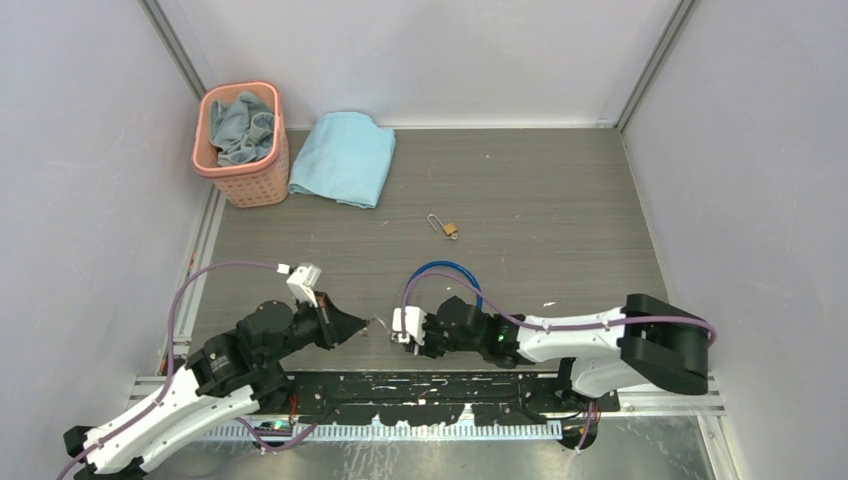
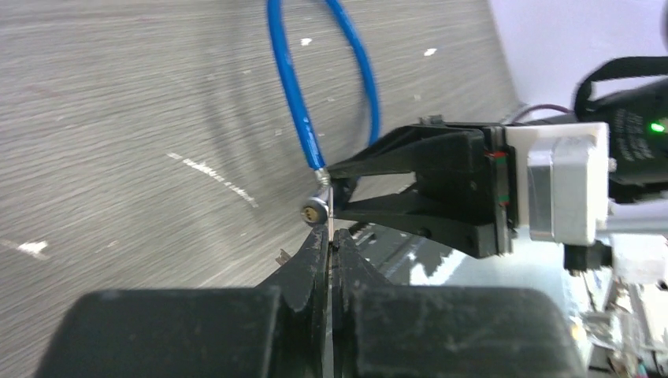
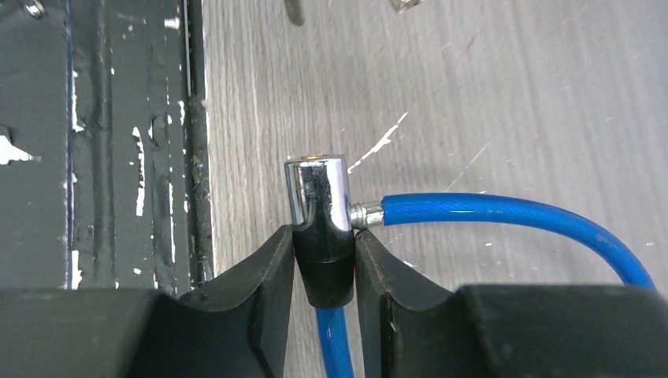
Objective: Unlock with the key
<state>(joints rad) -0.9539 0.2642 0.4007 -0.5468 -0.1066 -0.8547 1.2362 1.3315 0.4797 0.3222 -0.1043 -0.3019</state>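
Note:
My left gripper (image 2: 331, 240) is shut on the key (image 2: 330, 214), a thin silvery blade seen edge-on that sticks out past the fingertips. The key's tip stands right beside the brass keyhole face (image 2: 315, 211) of the cable lock's chrome head (image 3: 317, 193), not visibly in the slot. My right gripper (image 3: 324, 246) is shut on the black lower part of that head, with the blue cable (image 3: 504, 211) looping off to the right. From above, both grippers (image 1: 368, 323) (image 1: 404, 330) meet tip to tip near the table's front edge.
A small brass padlock (image 1: 448, 228) lies mid-table beyond the blue cable loop (image 1: 447, 272). A folded light-blue towel (image 1: 345, 155) and a pink basket (image 1: 262, 180) holding a cloth sit at the back left. The black mounting rail (image 3: 102, 157) runs along the near edge.

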